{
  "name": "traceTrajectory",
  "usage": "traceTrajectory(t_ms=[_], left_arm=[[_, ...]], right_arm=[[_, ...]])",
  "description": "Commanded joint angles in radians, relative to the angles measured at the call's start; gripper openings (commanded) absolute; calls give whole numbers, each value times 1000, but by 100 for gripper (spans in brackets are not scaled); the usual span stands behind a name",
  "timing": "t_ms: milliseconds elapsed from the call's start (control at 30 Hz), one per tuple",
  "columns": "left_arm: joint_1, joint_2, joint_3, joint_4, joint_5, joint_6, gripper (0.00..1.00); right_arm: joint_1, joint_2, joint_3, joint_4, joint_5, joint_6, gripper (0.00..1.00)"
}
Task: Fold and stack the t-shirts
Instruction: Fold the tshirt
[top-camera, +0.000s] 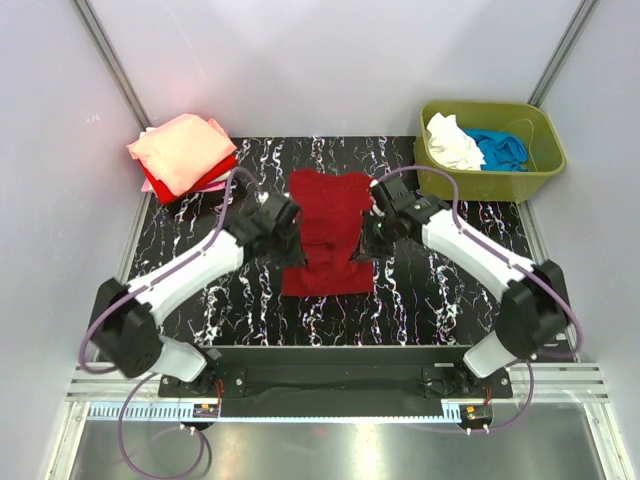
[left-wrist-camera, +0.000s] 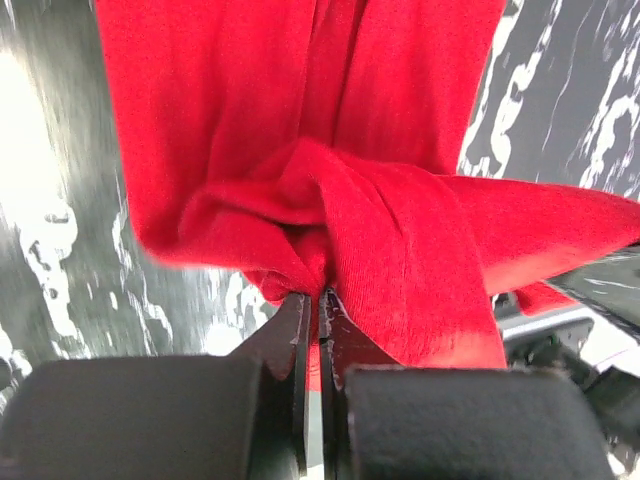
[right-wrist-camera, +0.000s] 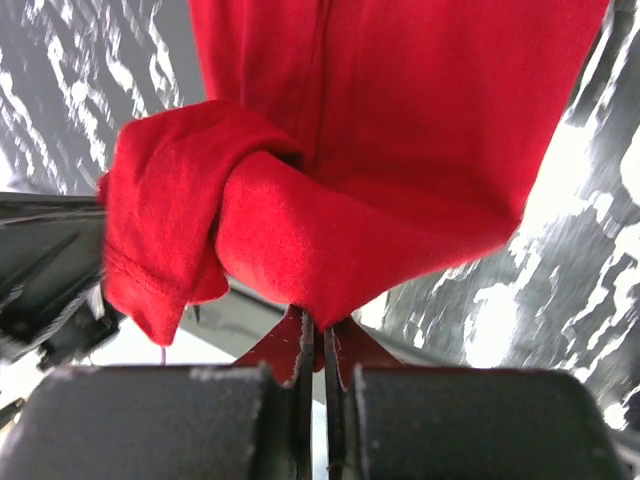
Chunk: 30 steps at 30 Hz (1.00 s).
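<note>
Partway: folded stack (top-camera: 180, 152) of salmon-pink/red tees far left of tub (top-camera: 490, 185), so some done. Dark red tee (top-camera: 326, 215) mid-fold on table (top-camera: 420, 300), left of tub, w/ L gripper (left-wrist-camera: 318, 298) & R gripper (right-wrist-camera: 318, 322) each pinched tight on its cloth. White tee (top-camera: 452, 142) + blue tee (top-camera: 500, 148) inside tub, yet to fold.

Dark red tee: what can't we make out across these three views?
Top view: left wrist and right wrist cover where left claw and right claw pinch the dark red tee.
Wrist views: tee's far end cut off at the top edge.
Folded stack: salmon-pink tee hides the count beneath.
Olive tub: its wall hides what lies under white cloth and blue cloth.
</note>
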Motion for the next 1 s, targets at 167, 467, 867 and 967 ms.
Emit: traceTrajectory(t_ms=[167,467,867,967], left_arm=[[156,200,198,-18,126,226,0],[210,386,349,-52,203,308,0],[366,656,683,-240,217,374,38],[403,720,883,-296,249,385,50]], right_arm=[[-86,159,145,-12,-40,-97,0],[-127,239,198,-19,-32,-110,0],[-256,509,511,-91,-77,-133,68],[-307,581,676,-189,-34,-134,71]])
